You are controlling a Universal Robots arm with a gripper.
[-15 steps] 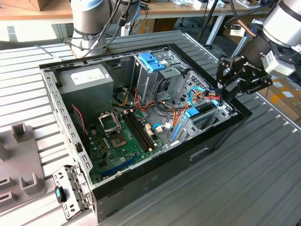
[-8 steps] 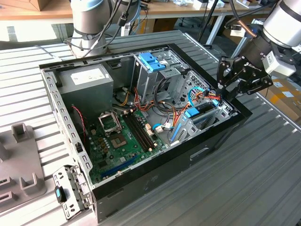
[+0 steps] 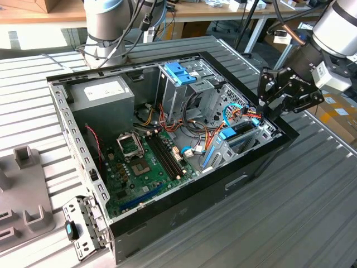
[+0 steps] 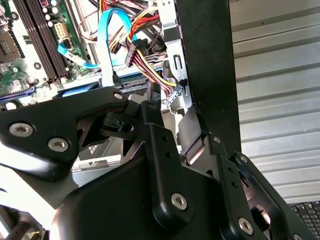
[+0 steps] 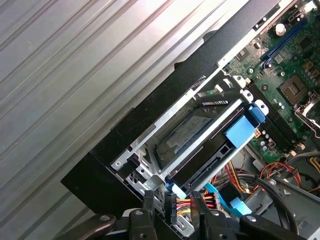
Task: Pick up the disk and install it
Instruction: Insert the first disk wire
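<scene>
An open black computer case (image 3: 223,190) lies on its side on the ribbed metal table (image 3: 312,218), and everything below is placed against it. The hand (image 3: 263,109) hangs over the case's corner towards the exterior view's right, just above the rim where the lower drive bay sits. It is partly open. No disk shows in it.

The disk (image 5: 187,134) stands on edge inside that corner bay, under the bay's metal frame, its pale label with a blue band showing through the openings. Its blue side rail (image 5: 241,131) runs along the edge facing the case's middle, and in the exterior view the rail's end (image 3: 227,134) shows at the bay's mouth.

A bundle of red, yellow and orange wires (image 3: 252,113) ends in a black connector right below the hand, at the back of the bay. A light blue flat cable (image 4: 107,45) loops beside it.

Deeper in the case lies the green motherboard (image 3: 139,167). A grey power supply box (image 3: 103,97) fills the far corner, and an upright metal drive cage with a blue handle (image 3: 179,72) stands along the far wall. Outside the case, towards the exterior view's left, a grey moulded fixture (image 3: 25,184) rests on the table.
</scene>
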